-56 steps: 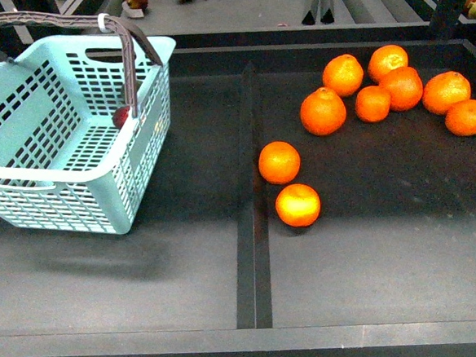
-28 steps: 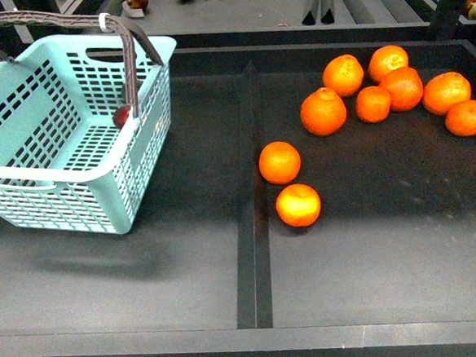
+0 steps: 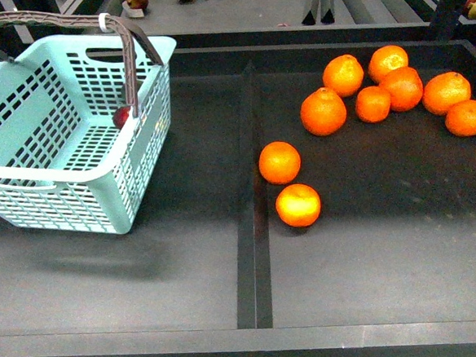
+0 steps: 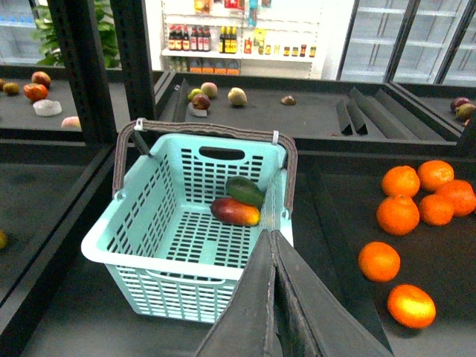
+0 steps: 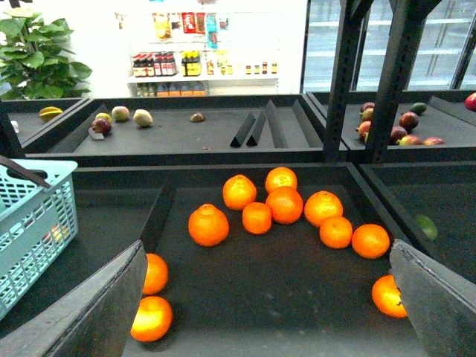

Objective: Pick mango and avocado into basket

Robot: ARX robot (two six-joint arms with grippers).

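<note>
Mango (image 4: pixel 236 212), glossy red running to orange-yellow, lies on the slotted base of the light teal plastic basket (image 4: pixel 119 249) with the dull green oval avocado (image 4: pixel 245 190) touching it, both against the far right wall. Basket sits at the dark surface's (image 3: pixel 186 256) left side; orange tangerines (image 3: pixel 323 111) scatter right. Left gripper (image 4: pixel 272 245) has jaws pressed together; right gripper (image 5: pixel 264 297) has jaws spread wide, empty.

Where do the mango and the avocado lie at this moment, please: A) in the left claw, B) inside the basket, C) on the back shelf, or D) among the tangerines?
B: the left wrist view shows the mango and the avocado lying side by side on the basket floor.
</note>
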